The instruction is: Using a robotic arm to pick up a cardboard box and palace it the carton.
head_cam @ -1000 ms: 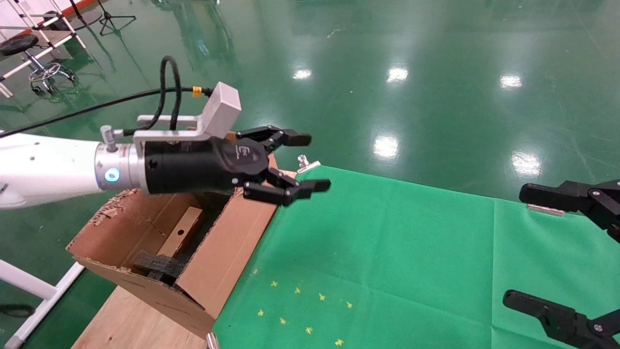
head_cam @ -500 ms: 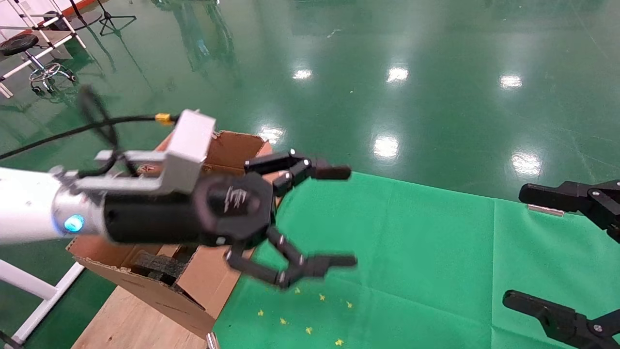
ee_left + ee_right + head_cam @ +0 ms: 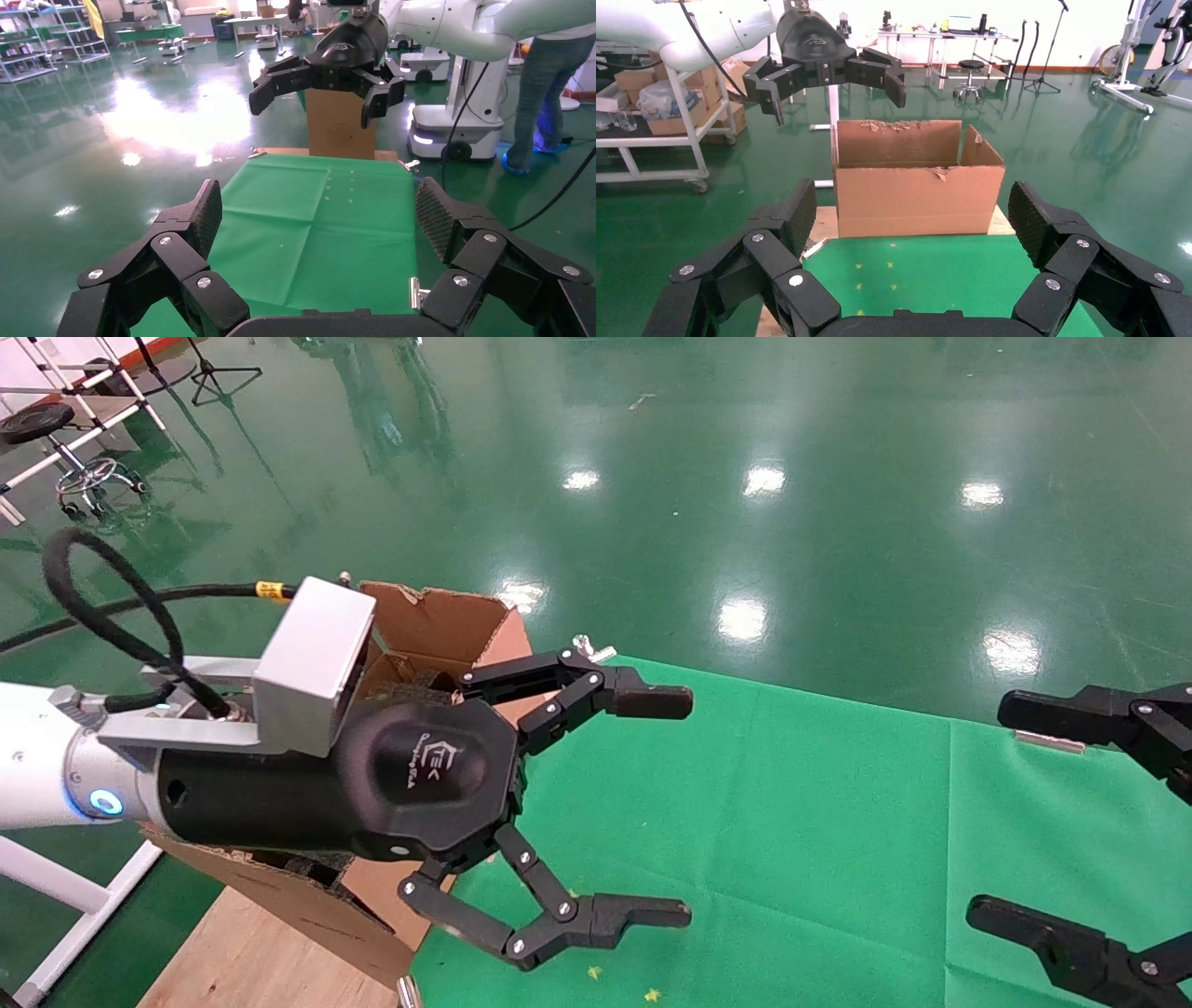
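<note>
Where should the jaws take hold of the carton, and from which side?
Grip a thin upright flap of the carton, coming from above: its top is open and the flap edges are free, while the body looks too wide for the jaws. The left gripper hangs open near it.

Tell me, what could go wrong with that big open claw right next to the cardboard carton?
1. The left gripper hangs wide open right beside the carton. It might catch a torn flap and shove the carton.
2. No small cardboard box shows on the green cloth, so it may have nothing to grab there.
The right gripper is parked open over the right side of the green cloth.
</note>
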Motion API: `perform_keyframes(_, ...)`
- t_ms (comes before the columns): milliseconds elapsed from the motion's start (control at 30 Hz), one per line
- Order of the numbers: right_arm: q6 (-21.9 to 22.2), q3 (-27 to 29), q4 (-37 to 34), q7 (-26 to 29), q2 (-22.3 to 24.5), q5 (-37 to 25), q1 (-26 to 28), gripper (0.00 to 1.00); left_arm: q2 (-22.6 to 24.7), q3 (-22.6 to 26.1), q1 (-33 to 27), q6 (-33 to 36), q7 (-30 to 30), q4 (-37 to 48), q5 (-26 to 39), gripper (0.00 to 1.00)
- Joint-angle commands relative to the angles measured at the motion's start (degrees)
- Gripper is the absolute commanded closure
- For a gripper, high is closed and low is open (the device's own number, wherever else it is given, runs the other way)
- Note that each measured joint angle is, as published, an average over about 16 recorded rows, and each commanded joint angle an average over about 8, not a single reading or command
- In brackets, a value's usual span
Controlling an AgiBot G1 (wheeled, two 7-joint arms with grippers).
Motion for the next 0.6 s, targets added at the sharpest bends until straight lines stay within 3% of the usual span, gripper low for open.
perform_keyframes(33,0.0,0.0,0.0,0.0,0.0,0.0,0.0,0.0,0.05,0.15,-0.24,-0.11,-0.03,0.3,0.28,0.0)
perform_keyframes(600,0.0,0.0,0.0,0.0,0.0,0.0,0.0,0.0,0.22,0.66,-1.0,-0.53,-0.2,1.25,1.22,0.0)
